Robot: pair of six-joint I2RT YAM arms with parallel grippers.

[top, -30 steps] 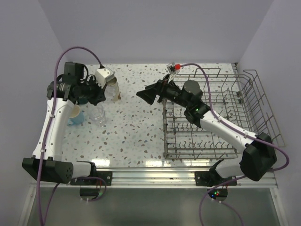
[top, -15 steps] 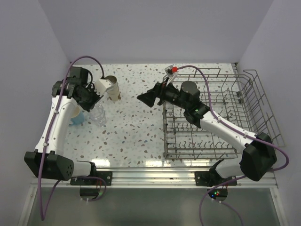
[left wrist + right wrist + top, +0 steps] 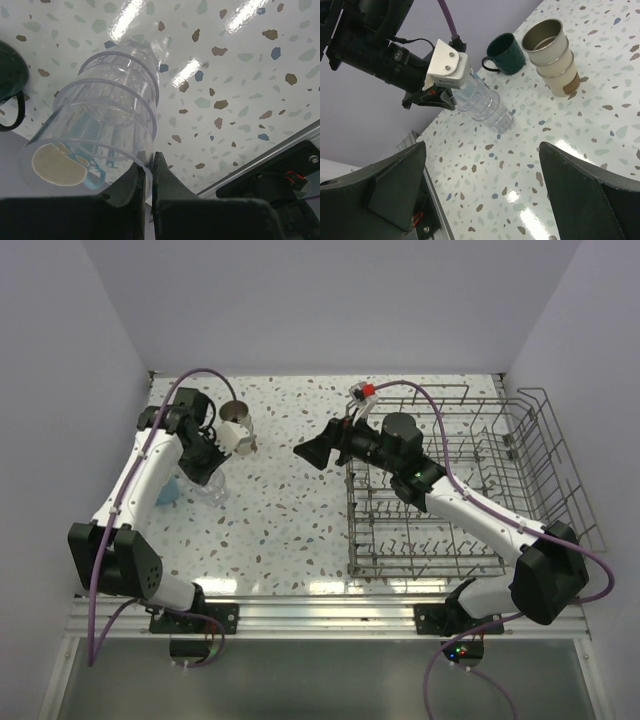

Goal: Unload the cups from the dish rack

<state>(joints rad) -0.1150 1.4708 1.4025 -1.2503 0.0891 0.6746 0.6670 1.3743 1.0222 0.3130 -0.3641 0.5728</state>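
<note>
Cups, mixed lot: we are finding them on the table, left of the dish rack.
We are seeing the left gripper pinched together on the rim of the clear glass tumblers, with the light blue mug just beside; the dark teal mug and metallic tumblers are standing near. The right gripper is hanging spread wide, empty, between cups and rack.

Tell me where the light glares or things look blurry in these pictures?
Left wrist view: bright streaks of glare on the glossy speckled tabletop, and the clear ribbed tumbler warps what lies behind it. Right wrist view: the near dark fingers look soft. Top view: bright glare patches along the table's front edge.
</note>
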